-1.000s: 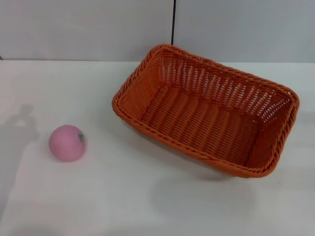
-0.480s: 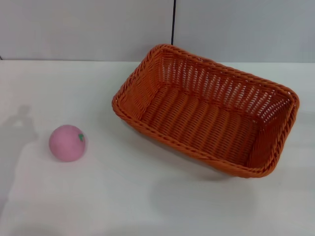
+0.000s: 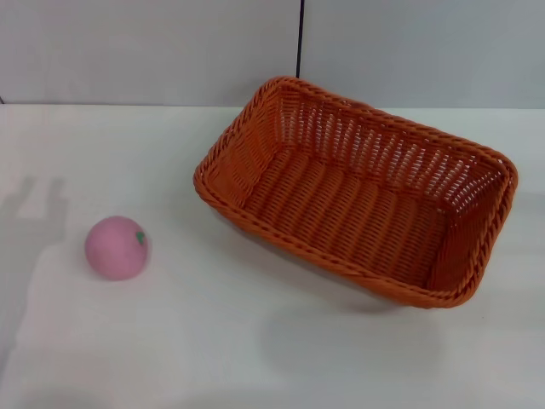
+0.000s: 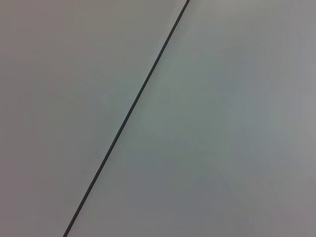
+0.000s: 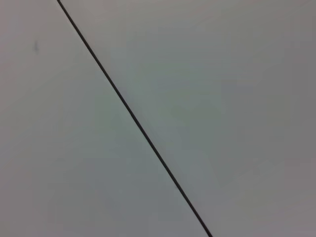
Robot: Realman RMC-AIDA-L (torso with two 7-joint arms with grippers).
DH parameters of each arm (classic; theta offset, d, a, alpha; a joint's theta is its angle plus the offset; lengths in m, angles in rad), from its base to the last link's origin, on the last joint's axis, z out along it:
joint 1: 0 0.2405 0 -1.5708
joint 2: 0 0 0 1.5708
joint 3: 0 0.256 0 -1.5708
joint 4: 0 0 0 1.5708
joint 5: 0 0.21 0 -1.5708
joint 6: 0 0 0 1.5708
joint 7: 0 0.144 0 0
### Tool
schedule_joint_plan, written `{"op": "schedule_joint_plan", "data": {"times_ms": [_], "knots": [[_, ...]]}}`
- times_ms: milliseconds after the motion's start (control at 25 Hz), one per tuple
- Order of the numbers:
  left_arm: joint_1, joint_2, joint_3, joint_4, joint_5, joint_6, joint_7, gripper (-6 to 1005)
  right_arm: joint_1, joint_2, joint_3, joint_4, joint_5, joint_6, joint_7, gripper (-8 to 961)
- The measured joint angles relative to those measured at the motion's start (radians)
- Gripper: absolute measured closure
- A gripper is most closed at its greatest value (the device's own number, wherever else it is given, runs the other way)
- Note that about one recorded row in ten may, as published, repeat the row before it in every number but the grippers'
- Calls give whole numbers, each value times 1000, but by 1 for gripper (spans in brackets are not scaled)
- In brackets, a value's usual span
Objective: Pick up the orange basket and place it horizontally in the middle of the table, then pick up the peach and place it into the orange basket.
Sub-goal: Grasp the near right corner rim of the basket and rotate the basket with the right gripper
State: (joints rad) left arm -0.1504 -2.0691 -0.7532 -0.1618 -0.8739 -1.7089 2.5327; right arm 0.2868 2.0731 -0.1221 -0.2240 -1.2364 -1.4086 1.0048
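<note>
The orange basket (image 3: 358, 192) rests on the white table (image 3: 213, 341), right of centre in the head view, turned at a slant with its long side running from back left to front right. It holds nothing. The pink peach (image 3: 117, 247) lies on the table to the left, apart from the basket, its green leaf mark facing right. Neither gripper shows in any view. Both wrist views show only a plain grey wall crossed by a thin dark seam.
A grey wall with a vertical dark seam (image 3: 300, 38) stands behind the table's far edge. An arm's shadow (image 3: 38, 209) falls on the table at far left, near the peach.
The shadow at the table's far left has shifted and changed shape. Basket and peach have not moved.
</note>
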Motion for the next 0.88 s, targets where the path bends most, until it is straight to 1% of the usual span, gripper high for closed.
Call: {"op": "schedule_joint_plan", "data": {"times_ms": [240, 360, 520, 680, 800, 880], "knots": [[-2, -1, -4, -2, -2, 9, 0, 536, 4, -2, -9, -9, -9, -39, 0, 415], [-3, -2, -5, -2, -2, 11, 0, 420, 8, -3, -34, -35, -12, -62, 28, 406], [-4, -2, -20, -4, -3, 25, -24, 328, 12, -2, -108, -106, -13, -95, 97, 393], [-5, -1, -34, -1, -4, 43, -71, 236, 15, -2, -221, -216, -15, -127, 182, 381], [-5, -1, -37, 2, -4, 47, -79, 237, 15, -3, -315, -323, -30, -138, 276, 372], [-5, 0, -39, 2, -4, 47, -77, 238, 18, -4, -352, -396, -64, -139, 347, 365]]}}
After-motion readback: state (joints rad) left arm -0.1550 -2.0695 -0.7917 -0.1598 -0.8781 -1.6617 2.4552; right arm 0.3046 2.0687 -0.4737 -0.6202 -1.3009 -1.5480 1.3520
